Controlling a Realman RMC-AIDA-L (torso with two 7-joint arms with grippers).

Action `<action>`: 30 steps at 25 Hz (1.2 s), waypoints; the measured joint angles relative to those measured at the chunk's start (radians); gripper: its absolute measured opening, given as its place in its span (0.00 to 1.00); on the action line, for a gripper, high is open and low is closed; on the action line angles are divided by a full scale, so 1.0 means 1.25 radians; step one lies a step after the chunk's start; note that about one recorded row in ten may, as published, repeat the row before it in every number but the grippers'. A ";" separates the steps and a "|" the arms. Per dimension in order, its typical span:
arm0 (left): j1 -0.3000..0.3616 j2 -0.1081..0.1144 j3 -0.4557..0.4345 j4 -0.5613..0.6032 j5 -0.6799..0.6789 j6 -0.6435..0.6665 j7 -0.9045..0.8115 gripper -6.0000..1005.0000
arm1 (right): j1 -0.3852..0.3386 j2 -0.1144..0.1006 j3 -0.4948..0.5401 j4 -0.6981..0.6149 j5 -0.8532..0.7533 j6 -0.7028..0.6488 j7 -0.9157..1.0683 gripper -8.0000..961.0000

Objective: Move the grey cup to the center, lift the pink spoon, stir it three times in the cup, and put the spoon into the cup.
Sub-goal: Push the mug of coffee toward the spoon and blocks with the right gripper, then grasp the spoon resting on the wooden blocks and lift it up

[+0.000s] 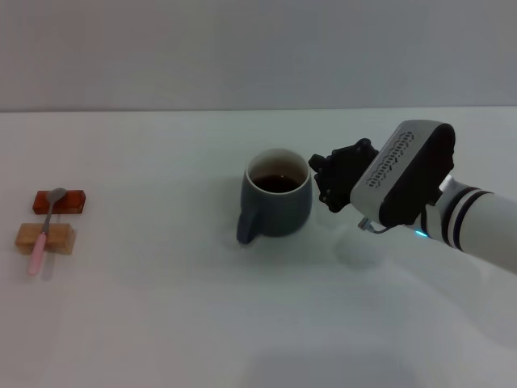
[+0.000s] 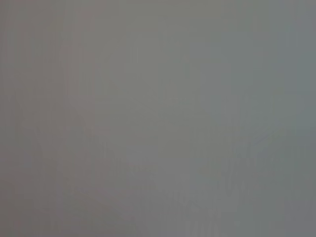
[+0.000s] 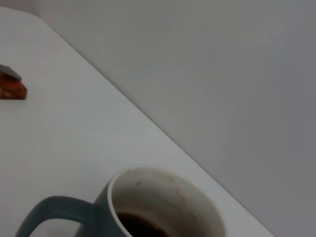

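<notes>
From the head view, the grey cup point(image 1: 276, 202) stands upright near the middle of the white surface point(image 1: 161, 323), with dark liquid inside and its thick handle turned toward the robot and a little to its left. The right gripper point(image 1: 323, 184) is just beside the cup, on its right side, at the height of the rim. I cannot tell if it touches the wall of the cup, and I cannot tell if the fingers are wide or narrow, because the dark body hides them. I judge this position fits a sideways hold or push on the cup, for the move to the center.

The pink spoon point(image 1: 44, 233) lies far on the robot's left. Its metal bowl rests on the red-brown block point(image 1: 59, 201) and its handle crosses the tan wooden block point(image 1: 45, 238). The two blocks keep the handle raised from the surface, which should make it easier for a gripper to close around it. The left arm does not appear here.

The left wrist view shows only a plain grey field, so it tells nothing about the left gripper.

In the right wrist view the cup is very near, seen from above its rim, with the pale inner wall, the liquid and the handle. The red-brown block sits well apart at the far edge. The gripper's own fingers are not shown.
</notes>
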 joint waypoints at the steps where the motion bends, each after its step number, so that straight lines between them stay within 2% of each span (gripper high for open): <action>1: 0.001 0.000 0.000 0.000 0.000 0.000 0.000 0.83 | 0.000 0.001 -0.002 0.002 0.000 0.000 0.000 0.03; 15: 0.008 0.000 0.000 -0.007 -0.001 0.000 -0.001 0.83 | 0.005 0.014 -0.009 0.010 0.000 0.001 0.001 0.03; 22: 0.003 -0.007 0.005 -0.006 0.001 -0.003 0.000 0.83 | -0.057 0.027 0.106 -0.013 0.000 -0.042 -0.002 0.03; 23: 0.004 -0.016 0.009 -0.011 0.010 -0.003 0.001 0.83 | -0.080 0.028 0.139 -0.016 0.000 -0.063 -0.002 0.03; 25: 0.004 -0.018 0.010 -0.012 0.014 -0.003 0.000 0.83 | -0.095 0.030 0.161 -0.017 0.000 -0.079 -0.003 0.03; 27: 0.010 -0.023 0.019 -0.020 0.026 -0.003 -0.002 0.83 | -0.120 0.036 0.204 -0.023 -0.001 -0.107 -0.011 0.03; 29: 0.017 -0.025 0.032 -0.029 0.029 -0.003 -0.002 0.83 | -0.155 0.055 0.275 -0.029 -0.001 -0.145 -0.059 0.03; 30: 0.022 -0.025 0.041 -0.037 0.029 -0.003 -0.002 0.83 | -0.155 0.055 0.275 -0.029 -0.001 -0.145 -0.059 0.03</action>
